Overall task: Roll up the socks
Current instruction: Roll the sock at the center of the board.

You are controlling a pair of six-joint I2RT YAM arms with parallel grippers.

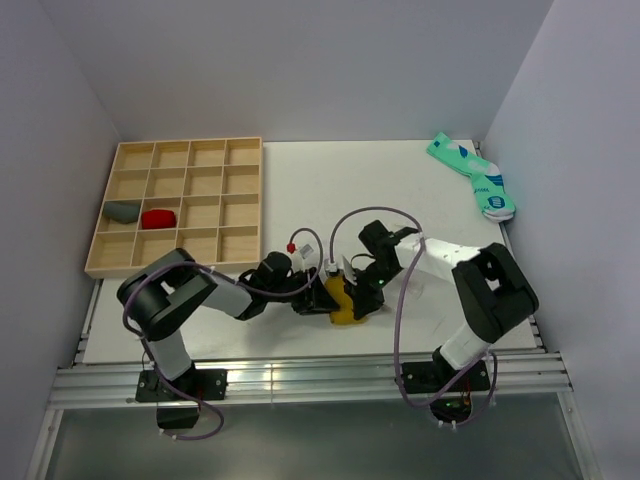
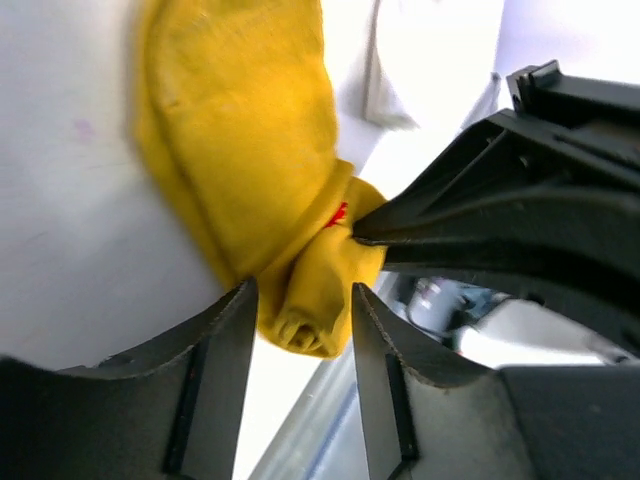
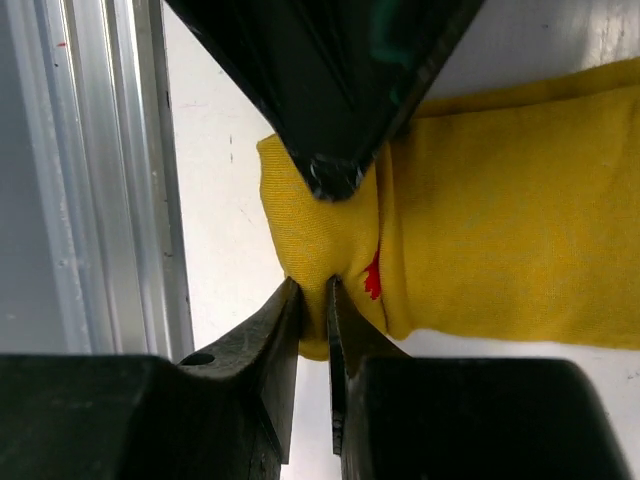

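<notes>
Left gripper [image 2: 302, 300]: fingers seen half open, straddling rolled end of yellow sock [image 2: 240, 130], not clamped on it. Sock was found by tabletop's [image 1: 300, 190] near edge, about midway along; white sock not clearly made out. Right gripper [image 3: 312, 290]: fingers almost shut, thin fold pinched beside red mark [image 3: 373, 278]. Step judged: roll being tightened. Pinch best used as anchor; roll to be gripped squarely by left, turned evenly, fabric held taut, else coil likely loosened.
</notes>
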